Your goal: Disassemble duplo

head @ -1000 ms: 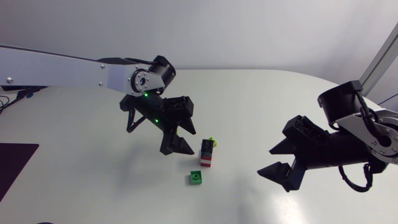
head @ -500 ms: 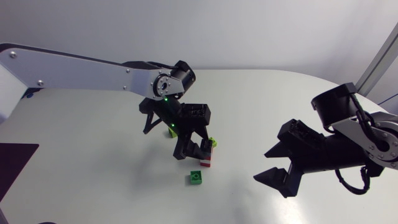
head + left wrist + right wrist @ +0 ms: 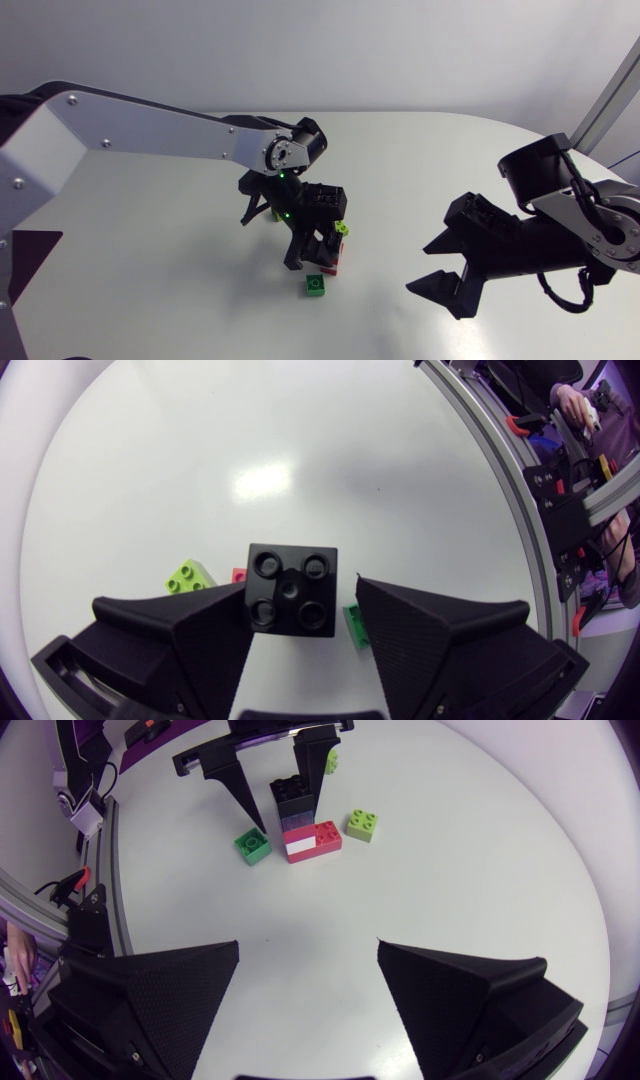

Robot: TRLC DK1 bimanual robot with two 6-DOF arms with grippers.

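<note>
The white worktop carries the duplo stack. The left gripper, fingers apart, straddles the black brick seated on the red brick, apparently positioned to clamp it. The green brick lies just beside. The right gripper, likewise spread and empty, hovers well apart, leaving access.

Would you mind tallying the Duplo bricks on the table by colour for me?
black brick: 1
red brick: 1
dark green brick: 1
lime green brick: 2
Total: 5 clearly seen; the pale layer under the black brick may be a sixth.
</note>
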